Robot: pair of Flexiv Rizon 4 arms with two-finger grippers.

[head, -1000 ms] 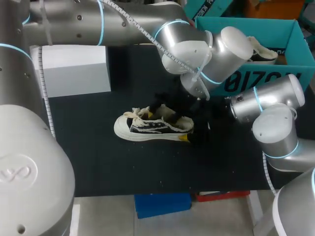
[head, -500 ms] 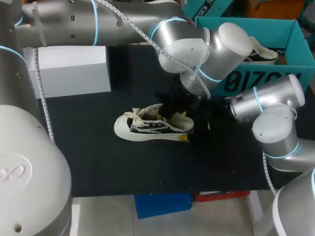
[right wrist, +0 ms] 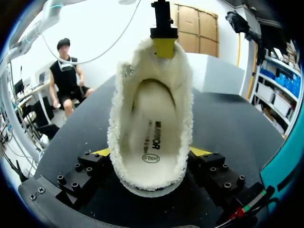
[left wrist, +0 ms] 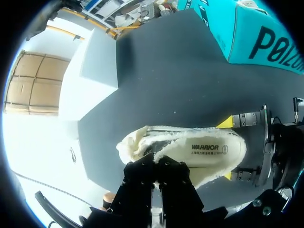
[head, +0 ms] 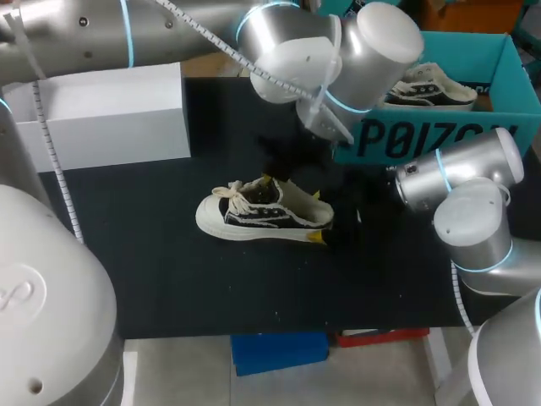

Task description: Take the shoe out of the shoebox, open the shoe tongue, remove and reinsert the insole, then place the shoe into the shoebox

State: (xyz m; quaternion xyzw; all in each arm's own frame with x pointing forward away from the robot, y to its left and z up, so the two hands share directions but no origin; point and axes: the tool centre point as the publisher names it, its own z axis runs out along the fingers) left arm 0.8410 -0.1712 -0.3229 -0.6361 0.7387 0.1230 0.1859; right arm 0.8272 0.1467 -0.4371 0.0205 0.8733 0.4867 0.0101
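A black-and-white sneaker [head: 254, 216] with fleece lining lies on its sole mid-table, toe to the left. My left gripper [head: 267, 180] hangs over the laces, shut on the fleece tongue [left wrist: 135, 145] and holding it up and away from the opening; the right wrist view shows its yellow tip [right wrist: 164, 46] pinching the tongue's upper edge. At the heel, my right gripper [head: 319, 228] clamps the shoe from both sides with its fingers [right wrist: 199, 152] wide apart. The printed insole [right wrist: 151, 142] lies exposed inside. The teal shoebox [head: 439, 135] stands at the back right.
A second sneaker [head: 427, 85] lies inside the shoebox. A white box [head: 110, 114] stands at the back left. Bare black mat spreads in front of the shoe and to its left.
My left gripper has shut on the tongue and drawn it up and toward the toe, opening the shoe; the left arm has risen and swung back. The right arm has kept still.
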